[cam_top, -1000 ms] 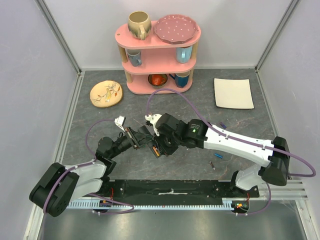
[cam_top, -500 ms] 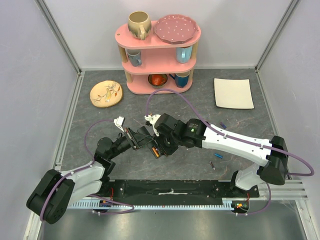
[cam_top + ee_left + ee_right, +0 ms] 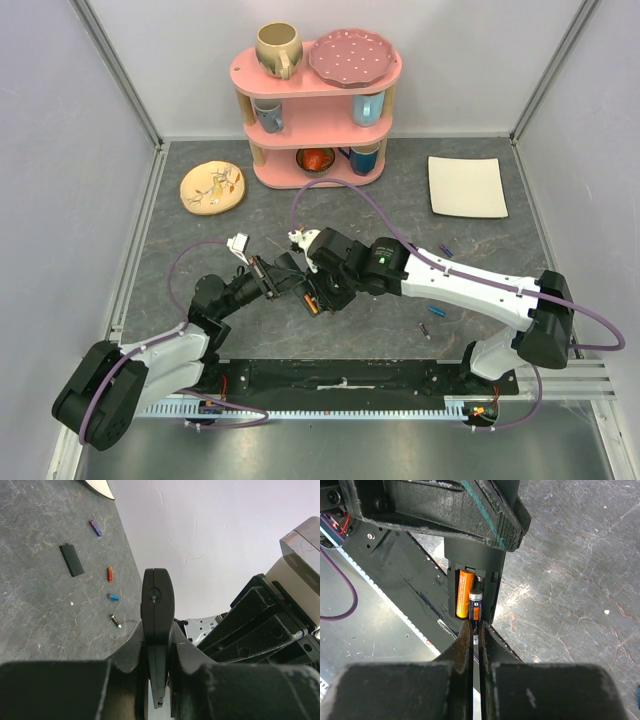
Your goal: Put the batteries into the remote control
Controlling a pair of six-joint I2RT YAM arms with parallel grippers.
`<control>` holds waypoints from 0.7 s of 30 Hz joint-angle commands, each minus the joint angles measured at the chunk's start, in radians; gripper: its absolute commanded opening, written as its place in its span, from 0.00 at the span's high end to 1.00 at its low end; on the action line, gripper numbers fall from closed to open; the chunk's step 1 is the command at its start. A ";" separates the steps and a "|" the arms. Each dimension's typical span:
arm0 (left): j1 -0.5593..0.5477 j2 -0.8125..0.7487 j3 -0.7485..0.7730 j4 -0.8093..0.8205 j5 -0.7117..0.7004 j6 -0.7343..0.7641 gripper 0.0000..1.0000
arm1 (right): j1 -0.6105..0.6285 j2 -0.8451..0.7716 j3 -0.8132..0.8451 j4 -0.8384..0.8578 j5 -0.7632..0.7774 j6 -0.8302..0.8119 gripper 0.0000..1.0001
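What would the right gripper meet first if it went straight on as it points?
Most likely the remote control: the right gripper's dark battery points into the free bay beside the orange battery.

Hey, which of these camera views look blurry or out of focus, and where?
Top view: sharp, evenly lit, soft shadows. Left wrist: own fingers blurred at the bottom, remote clearer. Right wrist: fingers blurred, the battery they pinch in focus.

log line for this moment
left gripper: shut on slim black plastic remote control | right gripper: shut on dark cylindrical battery at slot | slot: orange battery seated
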 commanded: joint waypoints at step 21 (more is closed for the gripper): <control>-0.037 -0.044 -0.022 0.097 -0.013 0.012 0.98 | -0.023 0.040 0.044 -0.008 0.020 0.009 1.00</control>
